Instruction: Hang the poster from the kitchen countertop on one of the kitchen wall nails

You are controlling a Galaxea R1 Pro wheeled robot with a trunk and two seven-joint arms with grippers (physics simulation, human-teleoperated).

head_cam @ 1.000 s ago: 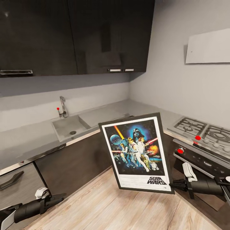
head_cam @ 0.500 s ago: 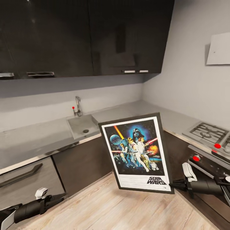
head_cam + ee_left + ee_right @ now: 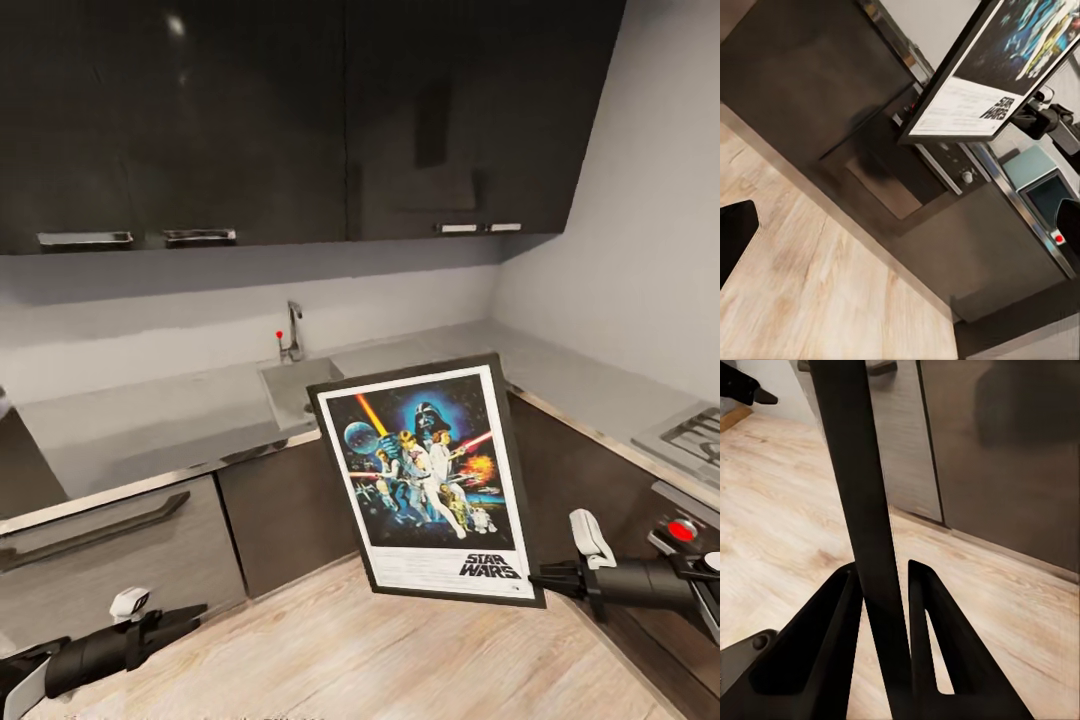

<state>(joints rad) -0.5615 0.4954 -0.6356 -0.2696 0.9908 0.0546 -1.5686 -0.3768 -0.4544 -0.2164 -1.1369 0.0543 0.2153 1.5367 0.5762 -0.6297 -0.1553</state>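
Nearest the robot, the left gripper (image 3: 185, 612) hangs low over the wooden floor (image 3: 380, 660) with nothing near its fingers, and whether they are parted or together cannot be told. The right gripper (image 3: 541, 578) is clamped on the lower right corner of the poster (image 3: 428, 475), its two fingers (image 3: 825, 649) pinching the thin black frame edge between them, so the poster is clear of the kitchen countertop (image 3: 150, 425) and carried in the air, upright with a slight tilt, in front of the base cabinets (image 3: 120, 540). It looks a stiff, flat, fairly light panel (a corner pinch on a smooth frame leaves it free to swing or slip, so a hold nearer the middle of an edge would likely be steadier). Further off, the sink (image 3: 295, 385) and its tap (image 3: 293, 330) sit behind it, the hob (image 3: 700, 435) lies to the right, and dark wall cabinets (image 3: 300, 120) overhang the counter, crowding the wall above it.
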